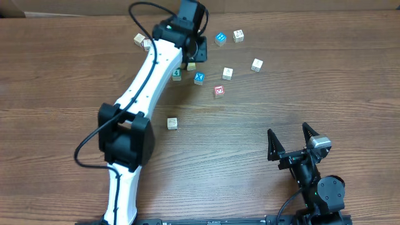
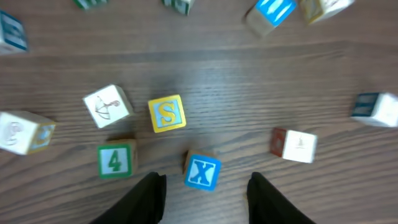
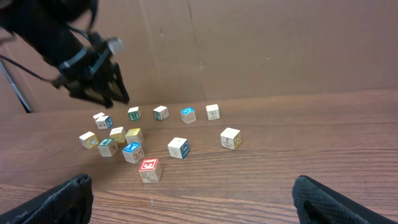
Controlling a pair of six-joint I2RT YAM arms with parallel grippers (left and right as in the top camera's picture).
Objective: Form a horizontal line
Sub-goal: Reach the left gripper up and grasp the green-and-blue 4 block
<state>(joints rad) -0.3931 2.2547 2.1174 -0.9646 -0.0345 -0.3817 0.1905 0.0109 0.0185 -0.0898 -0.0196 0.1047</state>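
the left arm [image 1: 147,75] reaches far across the surface [image 1: 250,162], wrist over the cubes. overhead hides the left end effector [image 2: 206,178]; the left wrist view shows it apart, flanking the blue x cube [image 2: 202,172] without touching it, green 4 cube [image 2: 115,160] nearby. the right end effector [image 1: 287,129] gapes wide, holding nothing.

We sit at what looks like a robotics lab bench: a wood-grain table [image 1: 312,94] strewn with toy letter cubes [image 3: 178,147] ahead of our jaws, cabled robot arms [image 1: 150,75] over it, a plain cardboard wall [image 3: 280,50] beyond them.
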